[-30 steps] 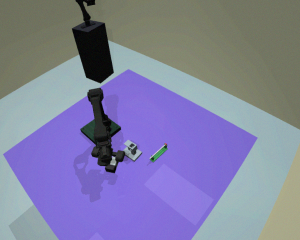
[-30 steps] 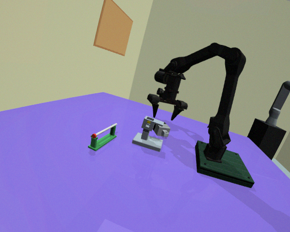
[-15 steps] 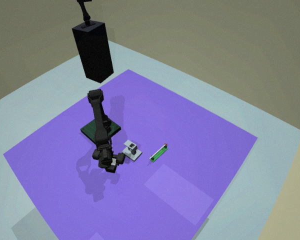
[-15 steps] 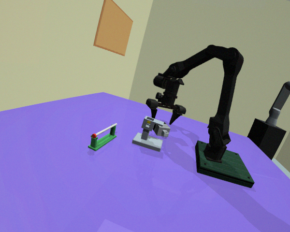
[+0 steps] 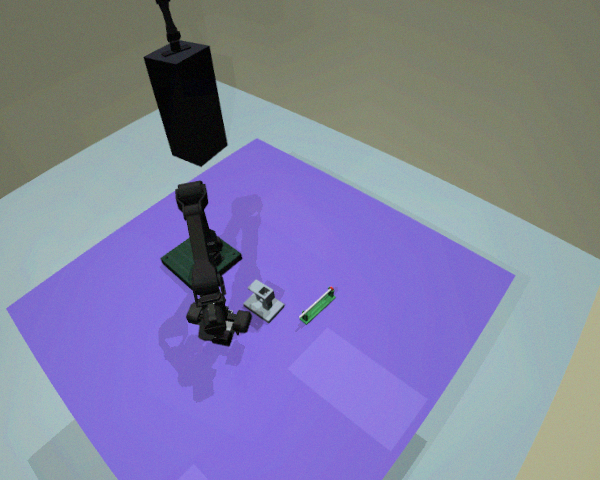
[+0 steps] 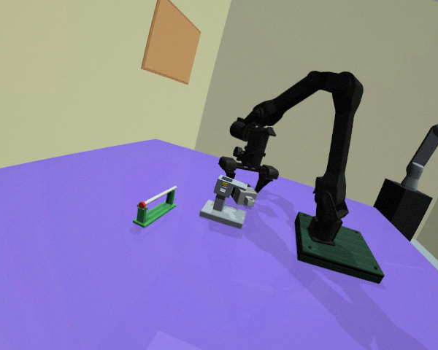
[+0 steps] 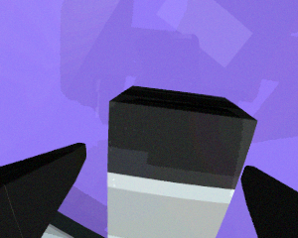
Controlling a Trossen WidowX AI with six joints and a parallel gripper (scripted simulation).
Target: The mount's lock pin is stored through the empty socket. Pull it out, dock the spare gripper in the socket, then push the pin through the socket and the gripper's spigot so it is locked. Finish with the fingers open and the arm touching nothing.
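Observation:
The lock pin, white with a red head, lies across the posts of the green rack, away from the socket. The grey mount stands upright, with its raised socket holding no pin that I can see. The spare gripper, a pale block with a dark end and small spigot, is beside the mount. My gripper is open, its fingers pointing down on either side of the spare gripper, holding nothing. Finger contact cannot be told.
The arm's dark green base stands behind the mount. The mount is close beside the open fingers, with a pale corner at the lower left of the wrist view. A black pedestal stands beyond the purple mat.

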